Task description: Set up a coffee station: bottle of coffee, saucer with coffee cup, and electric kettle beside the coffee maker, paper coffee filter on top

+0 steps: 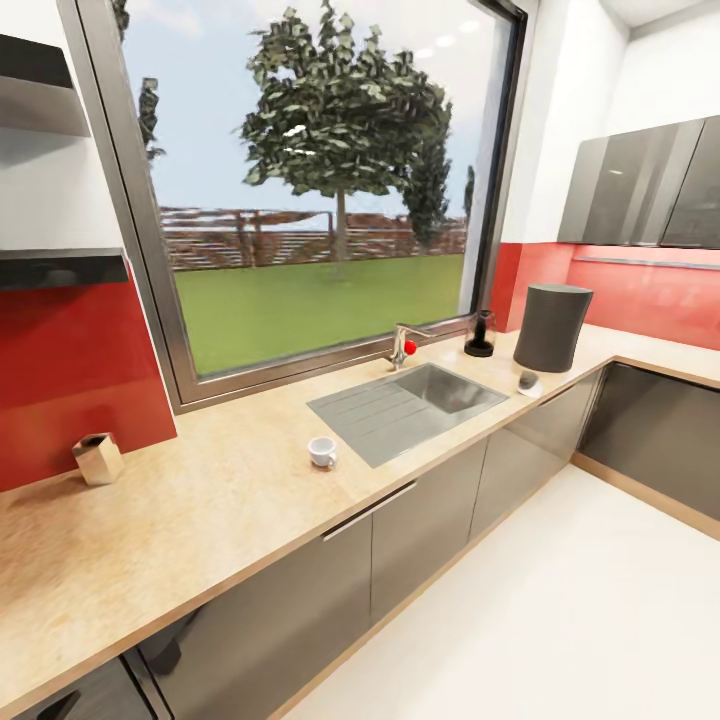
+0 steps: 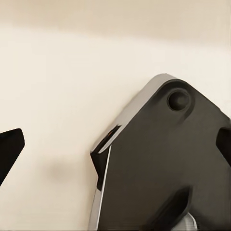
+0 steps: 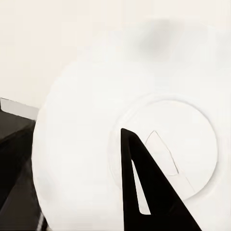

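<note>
Close up in the right wrist view: white saucer (image 3: 96,120) pressed against one dark fingertip (image 3: 144,192) of the right gripper (image 3: 149,187), evidently clamped on the plate. In the left wrist view: a dark fingertip (image 2: 9,149) over pale floor; left gripper's state impossible to tell. On the kitchen countertop (image 1: 200,500): coffee cup (image 1: 322,452) near the front edge, just left of the steel sink (image 1: 410,405). Farther along, toward the far right corner: coffee maker (image 1: 552,327), electric kettle (image 1: 481,334) at the back edge beside it.
</note>
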{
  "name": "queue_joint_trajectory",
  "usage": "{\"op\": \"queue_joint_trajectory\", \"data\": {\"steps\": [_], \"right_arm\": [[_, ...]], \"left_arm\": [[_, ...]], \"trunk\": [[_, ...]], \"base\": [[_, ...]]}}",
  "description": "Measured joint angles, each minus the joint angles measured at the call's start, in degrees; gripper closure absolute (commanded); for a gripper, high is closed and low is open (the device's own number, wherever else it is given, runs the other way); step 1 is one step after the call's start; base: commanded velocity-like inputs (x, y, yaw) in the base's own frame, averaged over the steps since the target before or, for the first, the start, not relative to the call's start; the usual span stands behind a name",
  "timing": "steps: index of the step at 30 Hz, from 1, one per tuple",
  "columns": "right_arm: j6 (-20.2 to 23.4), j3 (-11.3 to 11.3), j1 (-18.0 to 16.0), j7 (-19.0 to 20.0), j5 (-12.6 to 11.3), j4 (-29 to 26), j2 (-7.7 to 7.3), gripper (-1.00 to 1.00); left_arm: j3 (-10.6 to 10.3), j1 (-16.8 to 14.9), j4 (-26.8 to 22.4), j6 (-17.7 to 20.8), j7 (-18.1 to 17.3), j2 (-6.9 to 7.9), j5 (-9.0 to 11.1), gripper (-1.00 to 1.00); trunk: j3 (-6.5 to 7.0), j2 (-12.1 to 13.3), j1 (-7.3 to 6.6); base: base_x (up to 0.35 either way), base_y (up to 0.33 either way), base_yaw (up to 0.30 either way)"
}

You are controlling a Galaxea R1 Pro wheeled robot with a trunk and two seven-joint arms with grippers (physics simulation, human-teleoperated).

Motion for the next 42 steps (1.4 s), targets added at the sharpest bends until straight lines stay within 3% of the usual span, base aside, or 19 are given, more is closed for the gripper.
{"op": "queue_joint_trajectory", "data": {"steps": [3,7,11,18,33,42], "right_arm": [[-1.8,0.0,0.0,-2.3,-2.2,0.0,-0.07,1.00],[-2.4,0.0,0.1,-3.1,-3.0,0.1,-0.47,1.00],[-2.5,0.0,0.1,-3.4,-3.2,0.1,-0.86,1.00],[-2.5,0.1,0.1,-3.5,-3.3,0.1,-0.72,1.00],[-2.6,0.0,0.1,-3.5,-3.4,0.1,-0.74,1.00],[-2.5,0.0,0.1,-3.5,-3.5,0.1,-0.81,1.00]], "left_arm": [[0.0,0.0,0.1,0.4,0.0,0.06,-0.1,-1.00],[0.0,-0.1,0.4,0.5,0.0,-0.03,-0.1,-1.00],[0.0,-0.1,0.5,-0.2,-0.1,-0.41,-0.1,-1.00],[0.0,-0.1,1.3,-5.4,-0.1,-0.93,0.0,-1.00],[-0.1,-1.1,1.4,-5.0,-0.1,-1.75,-0.1,-1.00],[-0.1,-2.0,1.9,-5.3,-0.1,-2.86,-3.0,-1.00]], "trunk": [[0.00,0.0,0.00],[0.00,0.0,0.00],[0.00,0.0,0.00],[0.00,0.0,0.00],[-0.11,0.0,-0.02],[-0.12,0.0,-0.01]], "base": [[0.000,0.000,0.000],[0.000,0.000,0.000],[0.000,0.000,0.000],[0.008,-0.005,0.031],[0.170,-0.226,0.153],[0.137,-0.237,0.004]]}}
